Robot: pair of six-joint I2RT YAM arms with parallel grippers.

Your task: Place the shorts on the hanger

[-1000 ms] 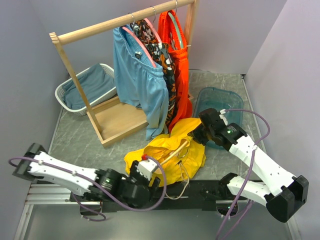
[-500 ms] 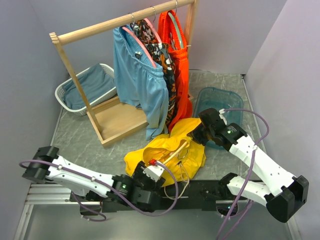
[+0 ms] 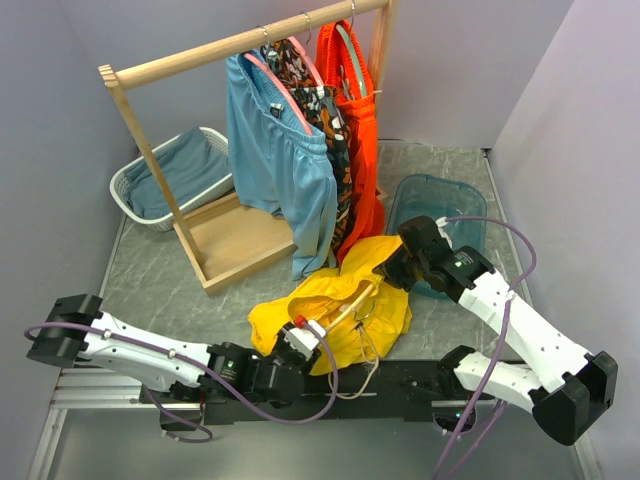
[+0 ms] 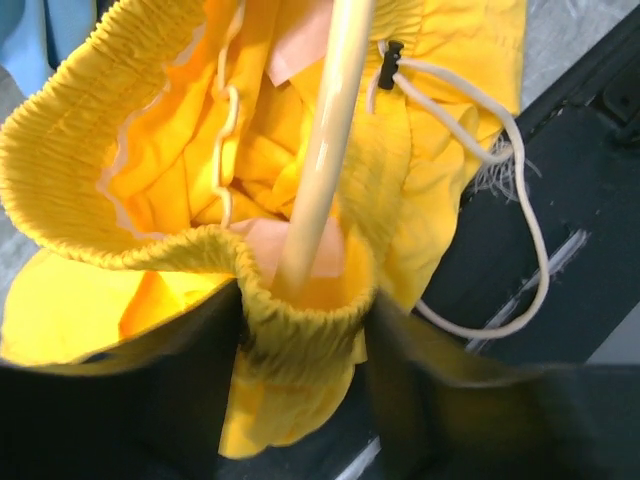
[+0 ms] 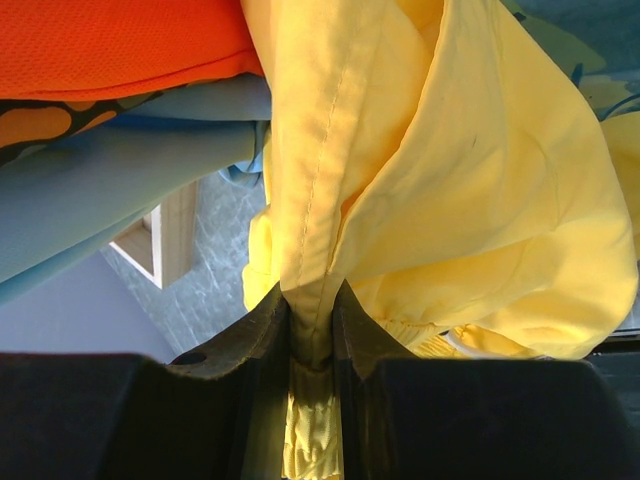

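Observation:
The yellow shorts (image 3: pixel 285 312) lie crumpled at the table's near edge. The pale wooden hanger (image 3: pixel 345 307) runs through them. In the left wrist view the hanger's bar (image 4: pixel 325 150) ends inside the gathered waistband (image 4: pixel 300 335). My left gripper (image 4: pixel 303 305) has a finger pressed on each side of that waistband fold; it sits at the shorts' near edge (image 3: pixel 303 338). My right gripper (image 3: pixel 397 268) is at the far right of the shorts. It is shut (image 5: pixel 310 300) on a seamed fold of the yellow fabric (image 5: pixel 480 180), lifting it slightly.
A wooden rack (image 3: pixel 235 240) stands behind, carrying light blue shorts (image 3: pixel 285 160), a patterned garment and orange shorts (image 3: pixel 355 130). A white basket (image 3: pixel 170 175) sits at back left, a teal tub (image 3: pixel 440 200) beside my right arm. The white drawstring (image 4: pixel 520 220) trails over the black near rail.
My left arm has swung in towards the shorts' near edge and its jaws have narrowed onto the waistband. The right arm and its grip have not moved.

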